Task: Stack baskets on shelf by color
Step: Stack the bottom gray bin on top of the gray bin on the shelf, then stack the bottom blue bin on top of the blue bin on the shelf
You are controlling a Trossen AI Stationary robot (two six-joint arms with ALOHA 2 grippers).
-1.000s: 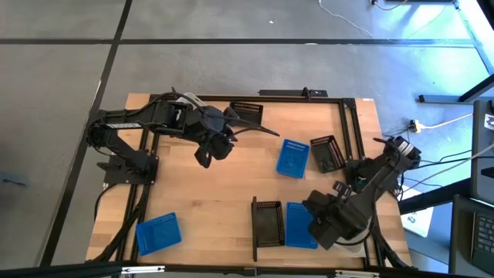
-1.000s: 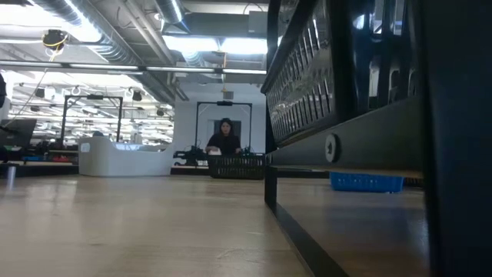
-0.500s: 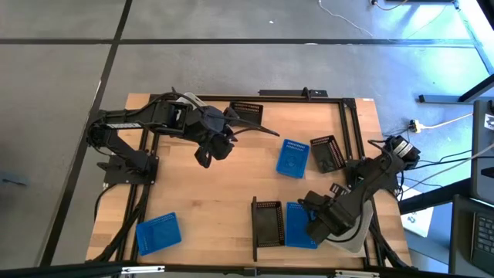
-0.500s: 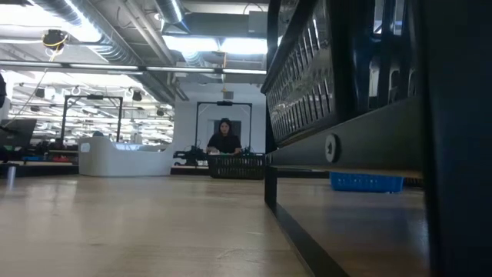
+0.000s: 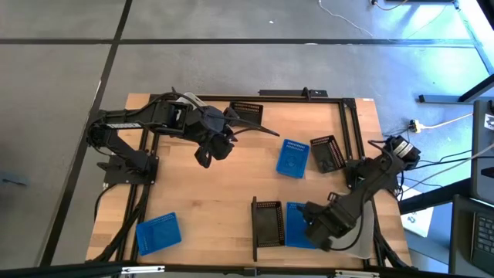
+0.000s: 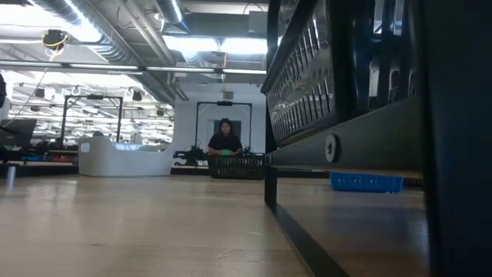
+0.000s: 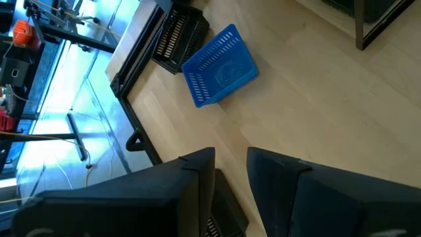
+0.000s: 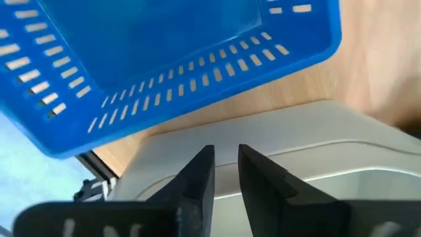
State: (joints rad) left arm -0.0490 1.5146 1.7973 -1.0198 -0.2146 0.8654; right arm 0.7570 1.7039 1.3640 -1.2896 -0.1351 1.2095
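While a white basket (image 8: 289,158) is pinched by the right gripper (image 5: 318,228) at lower right, the blue basket (image 5: 299,225) could be knocked; left gripper (image 5: 207,154) clamp state cannot be told.

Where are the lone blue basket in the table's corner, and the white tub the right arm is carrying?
blue basket (image 5: 157,232), high view, middle of its slotted face.
white tub (image 8: 309,141), right wrist view, its pale wall.

A robotics lab or workshop hall is showing here: exposed ceiling ducts (image 6: 115,35) are running overhead at eleven o'clock, and a person (image 6: 225,137) is sitting behind distant workbenches (image 6: 123,158).
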